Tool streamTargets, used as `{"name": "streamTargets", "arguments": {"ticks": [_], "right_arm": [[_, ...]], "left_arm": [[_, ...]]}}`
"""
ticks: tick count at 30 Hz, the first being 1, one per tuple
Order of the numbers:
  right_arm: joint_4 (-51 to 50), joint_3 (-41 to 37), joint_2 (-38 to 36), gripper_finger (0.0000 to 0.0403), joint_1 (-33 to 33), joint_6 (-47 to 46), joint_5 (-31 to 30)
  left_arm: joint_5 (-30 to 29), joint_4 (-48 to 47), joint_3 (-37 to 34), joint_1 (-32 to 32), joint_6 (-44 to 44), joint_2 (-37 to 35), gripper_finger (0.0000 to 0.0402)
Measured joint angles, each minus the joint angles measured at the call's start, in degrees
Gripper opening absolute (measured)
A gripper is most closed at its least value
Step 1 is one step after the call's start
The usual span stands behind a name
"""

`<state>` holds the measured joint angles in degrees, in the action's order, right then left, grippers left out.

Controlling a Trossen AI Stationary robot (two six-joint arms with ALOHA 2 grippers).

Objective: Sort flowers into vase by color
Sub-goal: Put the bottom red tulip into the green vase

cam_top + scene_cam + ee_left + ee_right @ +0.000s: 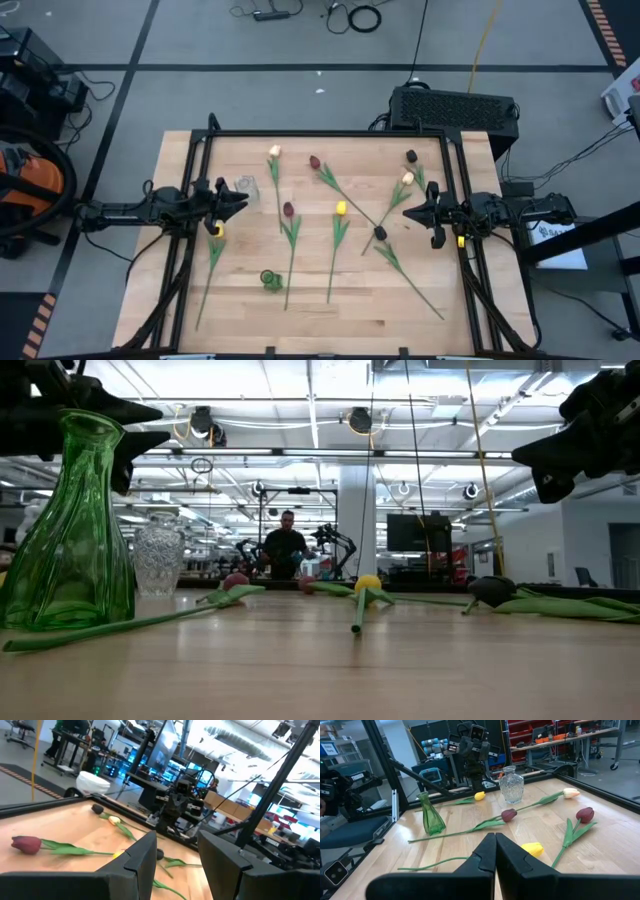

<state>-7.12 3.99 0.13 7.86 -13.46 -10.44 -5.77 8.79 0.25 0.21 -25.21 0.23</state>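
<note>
Around the green vase (270, 279), bare counter (240, 320) lies open toward the near edge and the near-left corner. Tulips (338, 232) sprawl just right of the vase and across the middle, stems crossing. The clear vase (246, 187) stands beyond the green one, toward the left gripper (238, 203).

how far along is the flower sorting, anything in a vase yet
Nothing looks done: the green vase and the clear vase both stand empty, and the flowers lie scattered on the table. Nothing is in hand either: the left gripper hovers open at the left edge, the right gripper hovers shut at the right. All the sorting is left.
</note>
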Motion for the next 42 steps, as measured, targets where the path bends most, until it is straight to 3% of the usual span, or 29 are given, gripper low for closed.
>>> {"name": "streamTargets", "arguments": {"ticks": [9,21,26,33,42], "right_arm": [[0.01,0.00,0.01,0.0000,-0.01,0.01,0.00],[-0.01,0.00,0.01,0.0000,0.00,-0.01,0.00],[0.00,0.00,0.00,0.0000,-0.01,0.00,0.00],[-0.01,0.00,-0.01,0.0000,0.00,0.01,0.02],[0.01,0.00,-0.01,0.0000,-0.01,0.00,0.02]], "left_arm": [[3.38,6.13,0.00,0.00,-0.02,0.00,0.0151],[2.73,7.61,0.03,0.00,-0.28,0.00,0.0151],[2.31,-4.36,4.76,0.00,-0.96,2.24,0.0149],[1.03,-9.81,14.91,0.00,1.67,13.78,0.0119],[1.04,-18.41,31.24,0.00,1.52,37.82,0.0111]]}}
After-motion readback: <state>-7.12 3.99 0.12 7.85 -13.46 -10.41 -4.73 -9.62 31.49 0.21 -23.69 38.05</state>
